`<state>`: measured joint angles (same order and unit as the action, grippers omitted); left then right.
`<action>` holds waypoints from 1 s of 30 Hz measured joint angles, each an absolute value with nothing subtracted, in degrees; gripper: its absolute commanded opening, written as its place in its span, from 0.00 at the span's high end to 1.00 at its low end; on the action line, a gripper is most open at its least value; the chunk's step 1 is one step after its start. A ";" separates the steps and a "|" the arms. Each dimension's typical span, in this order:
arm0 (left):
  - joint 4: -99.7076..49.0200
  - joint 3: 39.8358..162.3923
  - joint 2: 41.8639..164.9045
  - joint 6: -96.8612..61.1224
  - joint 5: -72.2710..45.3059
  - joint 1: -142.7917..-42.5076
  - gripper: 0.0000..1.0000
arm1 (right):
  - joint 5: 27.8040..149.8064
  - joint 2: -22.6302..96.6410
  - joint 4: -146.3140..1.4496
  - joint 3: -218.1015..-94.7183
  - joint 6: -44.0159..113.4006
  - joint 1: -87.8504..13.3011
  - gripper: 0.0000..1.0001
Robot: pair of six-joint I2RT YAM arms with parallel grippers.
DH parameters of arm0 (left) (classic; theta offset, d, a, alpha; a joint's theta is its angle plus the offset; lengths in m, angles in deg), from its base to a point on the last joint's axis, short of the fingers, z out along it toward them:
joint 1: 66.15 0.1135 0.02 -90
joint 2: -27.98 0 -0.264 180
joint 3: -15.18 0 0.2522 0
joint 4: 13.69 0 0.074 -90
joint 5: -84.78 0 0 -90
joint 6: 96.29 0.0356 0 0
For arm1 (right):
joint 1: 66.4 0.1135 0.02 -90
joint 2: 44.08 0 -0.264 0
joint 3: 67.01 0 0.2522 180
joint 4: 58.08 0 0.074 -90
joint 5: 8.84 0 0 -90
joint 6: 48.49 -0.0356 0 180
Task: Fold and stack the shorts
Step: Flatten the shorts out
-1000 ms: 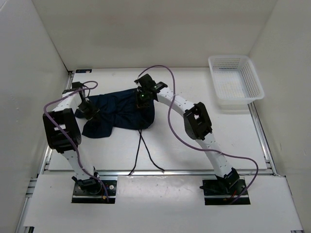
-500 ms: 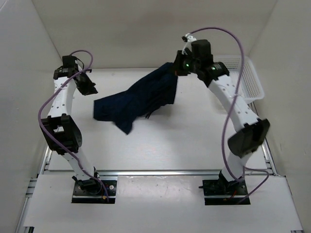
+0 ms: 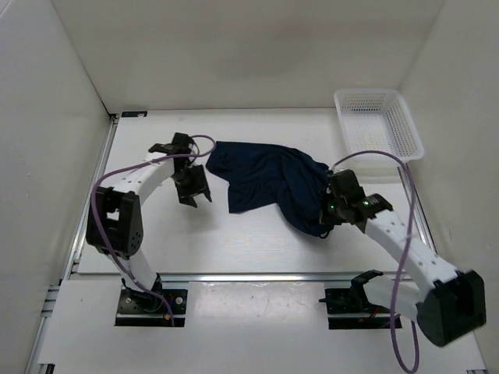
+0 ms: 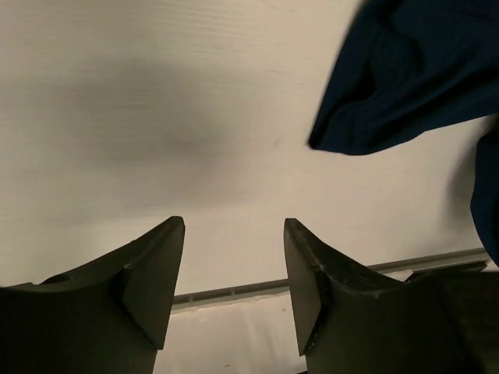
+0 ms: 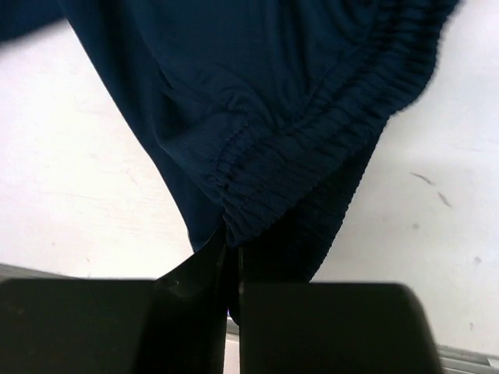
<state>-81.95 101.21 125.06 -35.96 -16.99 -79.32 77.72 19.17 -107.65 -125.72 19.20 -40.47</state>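
left pincer [image 4: 232, 234] apart, empty | right pincer [image 5: 232, 253] clamped on shorts [image 3: 265, 175] waistband | legs spread, distinct

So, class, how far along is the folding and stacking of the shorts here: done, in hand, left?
Done: no fold shows; the shorts lie rumpled and spread on the table. In hand: the right gripper is shut on the gathered waistband; the left gripper is open, empty, beside a hem. Left: every fold, then stacking.
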 measured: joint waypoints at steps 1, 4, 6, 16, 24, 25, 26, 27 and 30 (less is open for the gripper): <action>-81.45 101.61 126.04 -36.44 -17.03 -81.20 0.30 | 76.74 16.24 -108.44 -124.94 18.63 -40.84 1.00; -81.05 105.80 130.21 -37.45 -16.95 -84.87 0.29 | 74.90 9.94 -108.41 -124.87 17.41 -41.45 1.00; -80.72 111.49 134.59 -38.12 -16.79 -86.16 0.34 | 74.16 8.74 -108.50 -124.87 16.93 -41.71 1.00; -79.59 131.73 152.57 -40.64 -16.60 -89.96 0.26 | 73.09 9.66 -110.43 -124.89 16.21 -42.46 1.00; -81.27 134.85 157.67 -41.84 -17.36 -92.11 0.89 | 72.43 9.66 -111.43 -125.44 16.16 -43.03 1.00; -81.62 135.01 157.67 -41.91 -17.34 -92.26 0.89 | 72.39 9.66 -111.47 -125.57 16.19 -43.09 1.00; -82.01 135.31 157.67 -41.88 -17.32 -92.39 0.89 | 72.32 9.66 -111.50 -125.70 16.16 -43.18 1.00; -82.43 135.71 157.64 -41.86 -17.25 -92.43 0.89 | 72.28 9.66 -111.58 -125.90 16.14 -43.29 1.00; -84.00 136.84 157.38 -41.47 -16.58 -92.19 0.89 | 72.28 10.18 -111.91 -126.73 16.16 -43.51 1.00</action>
<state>-84.00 136.84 157.38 -41.47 -16.58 -92.19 72.28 10.18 -111.91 -126.73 16.16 -43.51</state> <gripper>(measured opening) 0.124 0.027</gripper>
